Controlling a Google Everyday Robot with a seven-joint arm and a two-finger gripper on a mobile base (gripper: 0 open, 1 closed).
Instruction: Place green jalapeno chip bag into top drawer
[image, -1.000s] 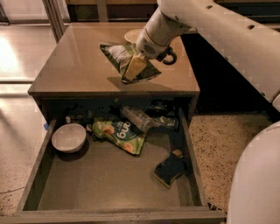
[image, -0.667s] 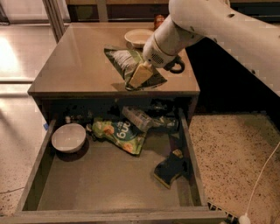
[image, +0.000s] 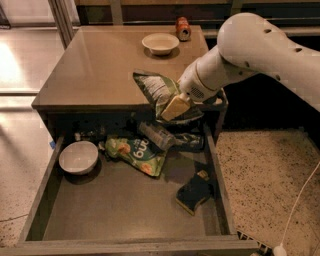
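The green jalapeno chip bag (image: 159, 91) is dark green with white patches. My gripper (image: 175, 107) is shut on it and holds it in the air at the table's front edge, above the back of the open top drawer (image: 125, 212). The drawer is pulled out wide below the table. The yellowish fingers (image: 174, 106) clamp the bag's lower right part.
In the drawer lie a white bowl (image: 78, 157), a light-green bag (image: 135, 154), a clear bottle (image: 159, 136) and a dark sponge (image: 194, 192). On the table (image: 95, 75) stand a white bowl (image: 160, 43) and a red can (image: 183, 28). My white arm (image: 255, 50) reaches in from the right.
My gripper has carried the chip bag forward and lower to the table's front edge, over the drawer. The view has not shifted.
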